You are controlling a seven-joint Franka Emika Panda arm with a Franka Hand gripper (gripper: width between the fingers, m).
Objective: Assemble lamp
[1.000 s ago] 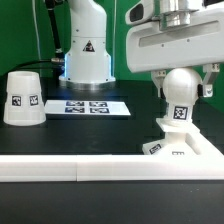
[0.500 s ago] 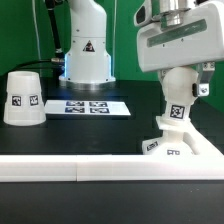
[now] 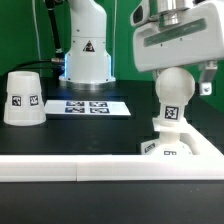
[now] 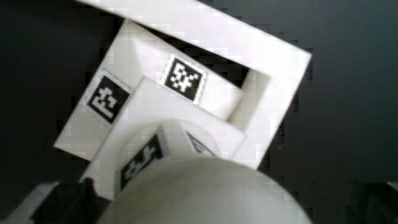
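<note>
I see the table (image 3: 70, 135) as a dark surface with the arm filling the upper right of the exterior frame. The end effector (image 3: 176, 88) is open at the bulb (image 3: 174, 98), its fingers (image 3: 206, 84) releasing the round head. Compared with a second ago the bulb has tipped and turned: its tag now faces me at a slightly different angle and the stem sits at the same height over the base (image 3: 185, 150) at the lower right. I judge this to be the screwing-in step, with the bulb seating into the base. The shade (image 3: 22, 98) waits untouched at the left, well apart, beside the marker board (image 3: 88, 105). The wrist view adds what the exterior view hides: the base (image 4: 178, 90) from above, its tags, and the bulb's head (image 4: 205, 190) directly over it
</note>
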